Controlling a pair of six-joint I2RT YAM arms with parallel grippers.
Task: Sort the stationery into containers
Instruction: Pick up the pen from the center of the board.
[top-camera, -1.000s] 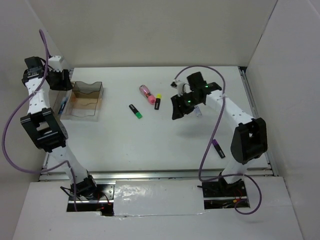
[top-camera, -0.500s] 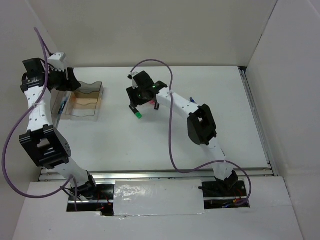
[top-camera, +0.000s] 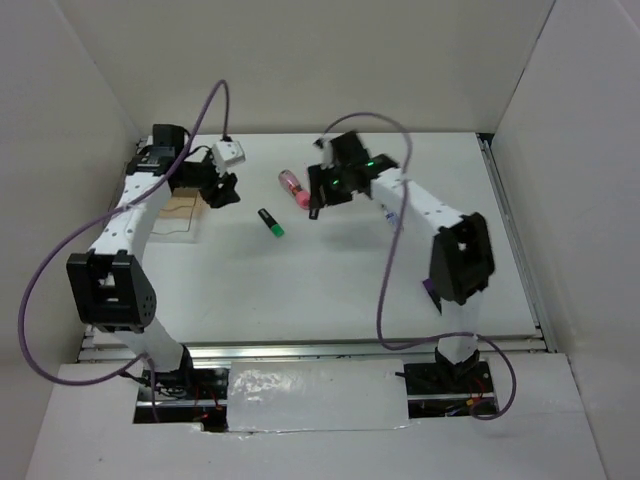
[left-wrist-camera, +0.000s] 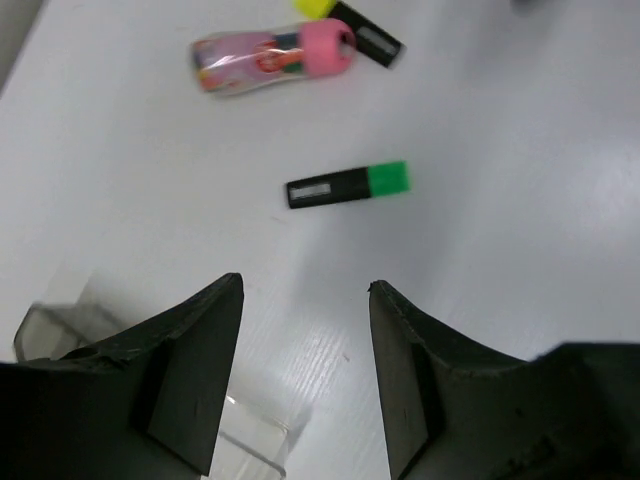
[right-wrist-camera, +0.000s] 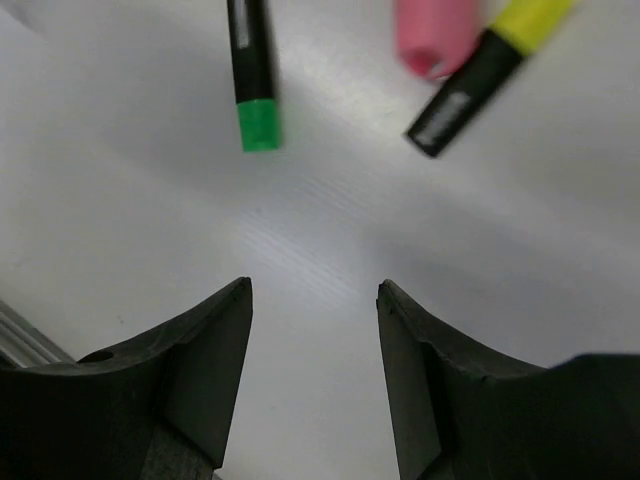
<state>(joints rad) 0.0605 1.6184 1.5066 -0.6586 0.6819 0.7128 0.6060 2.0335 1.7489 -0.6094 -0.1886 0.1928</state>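
Sorting at the reach stage, nothing yet lifted: on the white table (top-camera: 330, 290) both arms stretch toward the same cluster of stationery in the upper middle of the overhead view.

The left gripper (top-camera: 222, 188) hangs just right of the box (top-camera: 180, 212) at upper left. The box is partly hidden by that arm, and no stationery can be seen in the part that shows. In its own camera the left gripper (left-wrist-camera: 305, 290) is spread wide with nothing between the fingers, and a clear corner of the box (left-wrist-camera: 50, 320) sits at lower left.

The right gripper (top-camera: 318, 195) hovers over the cluster. Its wrist view shows it (right-wrist-camera: 315, 290) equally spread and empty above bare table.

The pink tube (top-camera: 292, 186) lies at the centre top of the overhead frame. The yellow highlighter (right-wrist-camera: 485, 75) touches or lies just beside the tube's cap at the upper right of the right wrist view. The green highlighter (top-camera: 271, 222) lies alone between the two grippers, apart from both. A purple highlighter (top-camera: 433, 296) shows at lower right, tucked against the right arm.

The step in hand appears to be choosing and approaching a first piece. The next move likely calls for one gripper to drop over a single highlighter, fingers straddling its narrow width, while the other arm keeps clear. With both grippers near the same few pieces, a clash looks the main risk.
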